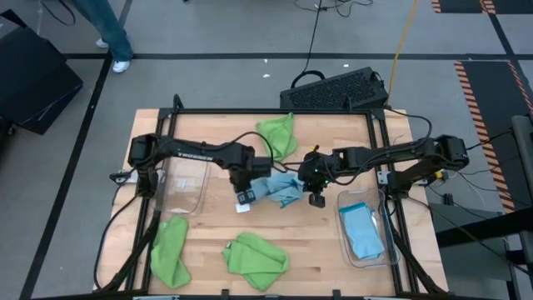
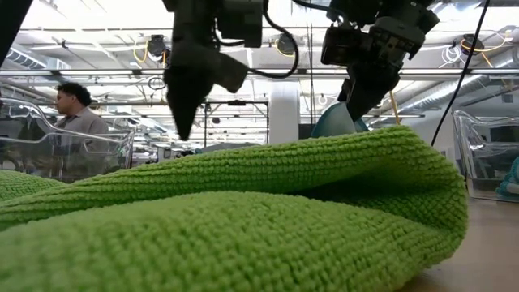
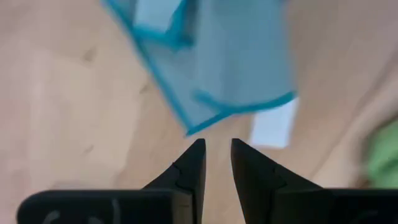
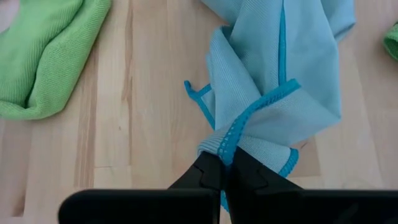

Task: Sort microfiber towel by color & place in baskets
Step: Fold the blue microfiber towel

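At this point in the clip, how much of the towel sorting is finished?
Done: one blue towel lies in the right clear bin. In hand: the right claw is shut on another blue towel mid-table, the left claw beside it. Left: three green towels on the table; left bin has none.

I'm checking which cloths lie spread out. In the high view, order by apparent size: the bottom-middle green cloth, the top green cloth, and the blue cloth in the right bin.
1. Bottom-middle green cloth.
2. Top green cloth.
3. Blue cloth in the right bin.
The last two look close.
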`<state>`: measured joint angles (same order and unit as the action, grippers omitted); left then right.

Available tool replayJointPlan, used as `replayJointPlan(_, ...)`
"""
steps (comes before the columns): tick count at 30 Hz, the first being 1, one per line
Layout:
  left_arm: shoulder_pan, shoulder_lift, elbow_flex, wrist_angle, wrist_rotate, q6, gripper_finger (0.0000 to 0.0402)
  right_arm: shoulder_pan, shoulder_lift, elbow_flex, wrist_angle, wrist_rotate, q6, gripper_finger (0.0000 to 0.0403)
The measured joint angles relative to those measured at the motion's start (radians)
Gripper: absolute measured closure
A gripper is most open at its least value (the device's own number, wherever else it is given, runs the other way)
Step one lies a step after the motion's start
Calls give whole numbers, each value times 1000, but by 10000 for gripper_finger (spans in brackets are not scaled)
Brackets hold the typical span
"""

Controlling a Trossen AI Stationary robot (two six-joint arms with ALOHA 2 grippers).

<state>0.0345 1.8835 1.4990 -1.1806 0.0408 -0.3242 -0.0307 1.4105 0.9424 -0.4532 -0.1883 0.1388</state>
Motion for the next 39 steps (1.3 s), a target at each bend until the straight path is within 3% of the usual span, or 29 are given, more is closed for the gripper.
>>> replayJointPlan(3,-8,0,-7,-21,-77,-20,325,0,0,0,0,0,-18,403)
replayJointPlan(7,-2,0,-79,115,-190,-101,325,0,0,0,3,0,-27,403)
replayJointPlan(9,0,0,-123,216,-200,-146,325,0,0,0,9,0,-27,403)
replayJointPlan(11,-7,1,-168,328,-132,-168,325,0,0,0,7,0,-27,403)
replayJointPlan(17,-109,1,-211,624,301,-155,325,0,0,0,4,0,-30,403)
replayJointPlan(20,-161,1,-195,661,339,-131,325,0,0,0,4,0,-42,403)
replayJointPlan(30,-157,-52,-186,420,-22,-123,325,0,0,0,9,0,-72,403)
replayJointPlan(35,-148,-91,-186,397,-278,51,325,0,0,0,11,0,-66,403)
replayJointPlan(39,-151,-92,-187,406,-356,241,325,0,0,0,14,0,-37,403)
